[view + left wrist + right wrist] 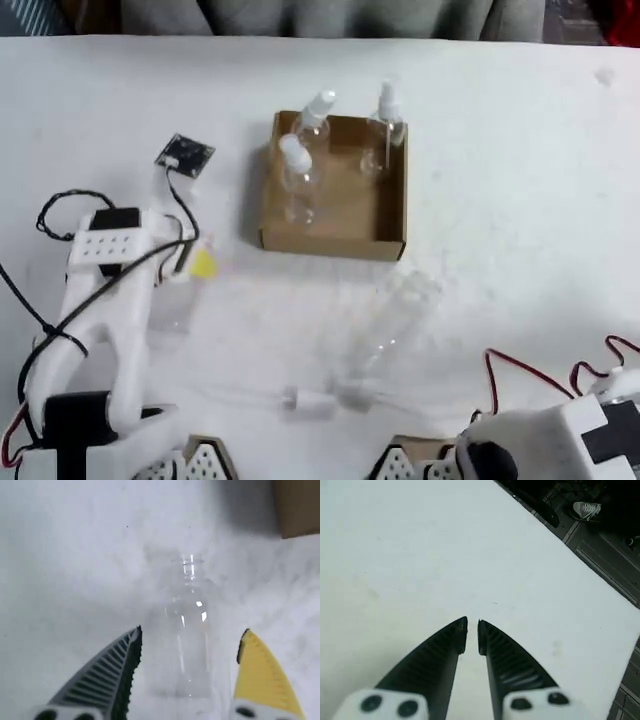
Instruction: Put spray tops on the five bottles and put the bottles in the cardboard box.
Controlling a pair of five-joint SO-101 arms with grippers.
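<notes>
The left claw [192,631] is released, its grey finger [117,672] and yellow finger [260,675] spread wide over the white worktop [520,200]. A clear bottle with no top [190,645] sits in the gap between them. Its open neck points away from the claw, and it appears clear of both fingers. I cannot tell whether it stands or lies. Beyond this claw, on its yellow-finger side, is a corner of the cardboard box [297,507].

From the high view, the box is just past the left claw, toward the middle of the worktop. It holds three bottles with white spray tops already on: one [298,180] in the half nearer the left claw and two [314,118] [385,125] along the far wall. A second topless bottle [395,318] lies on its side outside the box, close to the wall facing the arms and well apart from the left claw. Two loose spray tops [312,404] [362,397] lie side by side between the two arms' bases, with their thin tubes trailing out to either side. A small black board [185,155] on a cable is the left arm's wrist camera, carried above the worktop.

The right claw [472,630] is clenched on nothing, with its dark fingers drawn together to a narrow slit at the tips. It hangs over bare worktop. Ahead of it are the worktop's edge and dark floor.
</notes>
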